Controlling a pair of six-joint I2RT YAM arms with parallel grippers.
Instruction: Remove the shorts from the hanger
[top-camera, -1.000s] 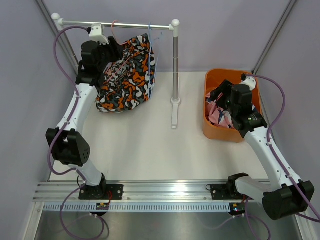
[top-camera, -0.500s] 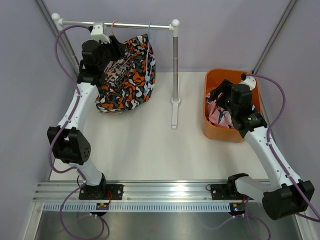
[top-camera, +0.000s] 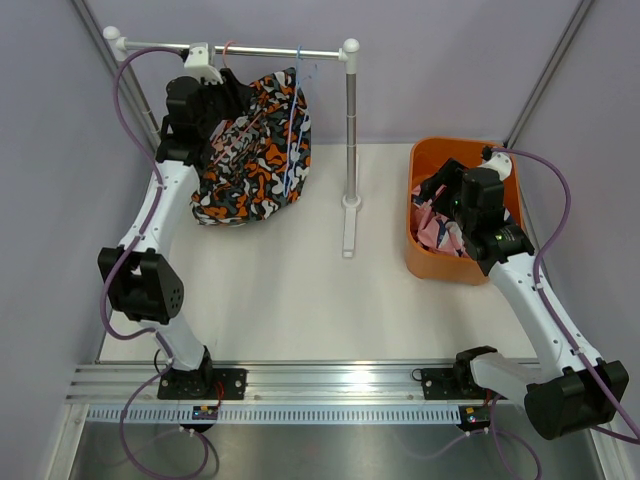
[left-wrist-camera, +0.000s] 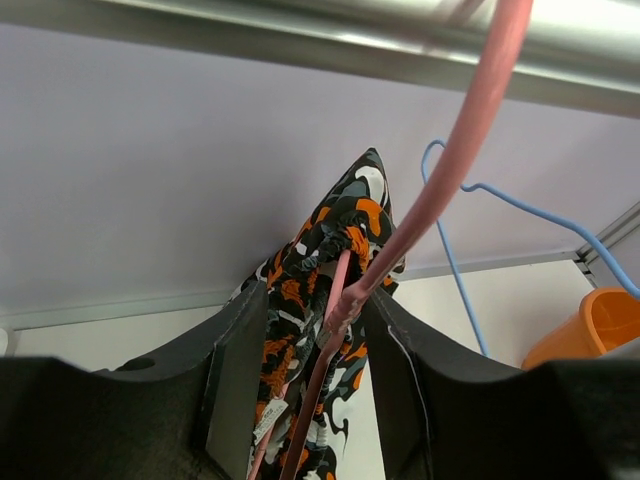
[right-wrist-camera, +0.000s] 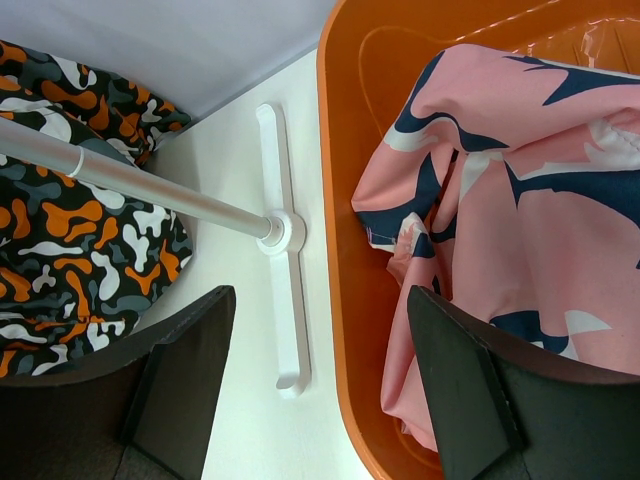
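The black shorts (top-camera: 250, 150) with orange and white blotches hang from a pink hanger (top-camera: 228, 48) on the rail (top-camera: 270, 50). My left gripper (top-camera: 228, 105) is up at the hanger. In the left wrist view its fingers stand apart (left-wrist-camera: 310, 330), with the pink hanger (left-wrist-camera: 450, 170) and the black shorts (left-wrist-camera: 340, 230) between them; the hanger lies close to the right finger. The pink shorts (top-camera: 435, 225) with navy and white blotches lie in the orange bin (top-camera: 430, 155). My right gripper (top-camera: 440, 190) is open and empty over the bin's left rim (right-wrist-camera: 340, 150), beside the pink shorts (right-wrist-camera: 520, 200).
A blue empty hanger (top-camera: 297, 70) hangs on the rail right of the shorts and also shows in the left wrist view (left-wrist-camera: 450, 250). The rack's post (top-camera: 351, 120) and white foot (right-wrist-camera: 285, 300) stand between the shorts and the bin. Grey walls close in behind and at both sides.
My left arm has moved slightly toward the rail, and the blue hanger has swung a little over the shorts. The right arm has not moved.
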